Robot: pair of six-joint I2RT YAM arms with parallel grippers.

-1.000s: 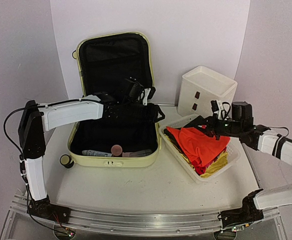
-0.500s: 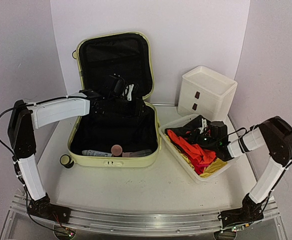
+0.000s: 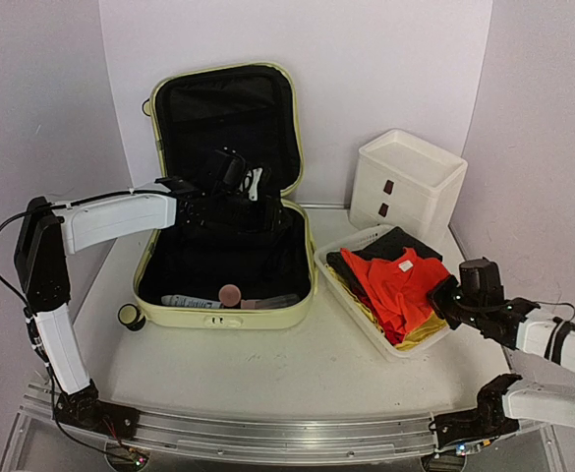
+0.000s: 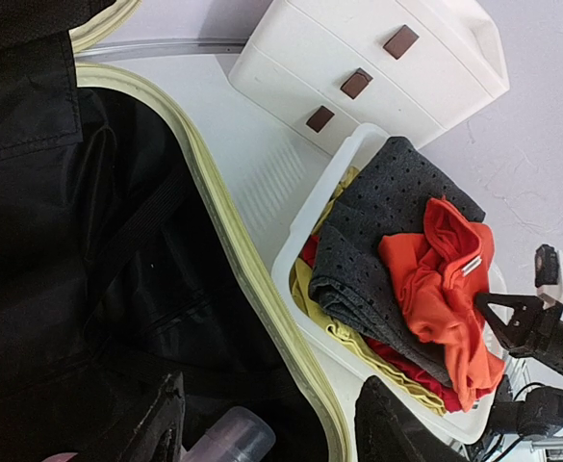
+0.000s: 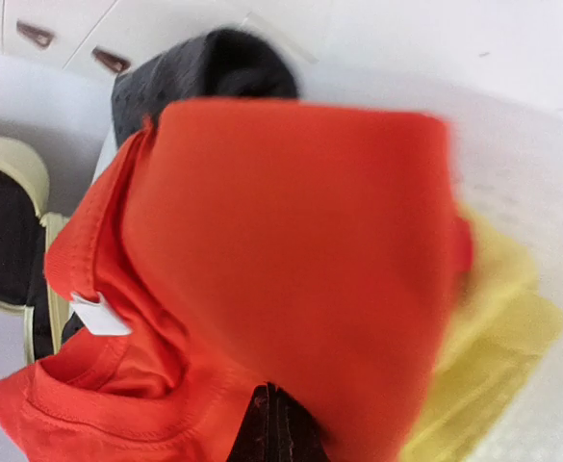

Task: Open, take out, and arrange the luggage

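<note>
The left arm reaches in from the left of the top view with its elbow raised. The left gripper [image 4: 273, 431] hangs over the black lining of the luggage [image 3: 267, 317], its fingers [image 4: 161, 428] partly spread around nothing. The right arm lies low at the lower right. The right gripper [image 3: 442, 295] is closed at the right rim of the white basket [image 3: 364, 317], its tips against the orange shirt [image 3: 397, 280]; whether cloth is pinched cannot be told. The pale yellow-green luggage sits centre-left on the table [image 3: 297, 379], lid upright by the back wall, with a tube [image 3: 191, 302] and a pink-capped bottle [image 3: 230, 293] along its near wall. Its right rim runs just beside the basket, and the drawer box [image 3: 410, 182] stands behind. Open tabletop lies between the luggage and the arm bases.
</note>
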